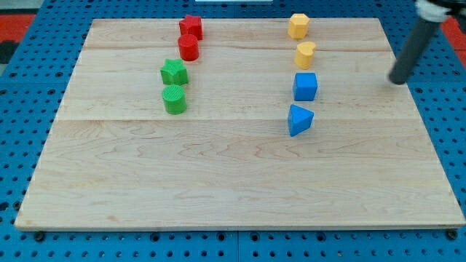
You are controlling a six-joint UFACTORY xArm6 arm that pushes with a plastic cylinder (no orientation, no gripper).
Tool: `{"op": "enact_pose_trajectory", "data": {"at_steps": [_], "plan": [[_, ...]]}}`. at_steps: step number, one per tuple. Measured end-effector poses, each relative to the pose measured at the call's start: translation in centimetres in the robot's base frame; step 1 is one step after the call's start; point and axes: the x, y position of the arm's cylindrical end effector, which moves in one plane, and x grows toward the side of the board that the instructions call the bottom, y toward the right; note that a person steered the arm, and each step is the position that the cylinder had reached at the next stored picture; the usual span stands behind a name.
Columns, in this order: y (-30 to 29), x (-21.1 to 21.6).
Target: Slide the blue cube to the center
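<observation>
The rod leans in from the view's top right; its tip (397, 80) rests on the board (233, 189), well right of the blue cube (305, 86). It has no jaws.

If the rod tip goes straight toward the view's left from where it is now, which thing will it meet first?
Probably the blue cube. My tip stands to the view's right of it at about the same height, with only bare board between. Depth is hard to judge from one view.
</observation>
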Motion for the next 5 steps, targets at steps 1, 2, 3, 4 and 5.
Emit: {"op": "enact_pose_trajectory", "data": {"at_steps": [1,2,3,4,5], "plan": [[-7.0,-0.4],[-11.7,2.5],[-14.0,2.5],[-14.6,1.5],[-14.6,1.0]]}}
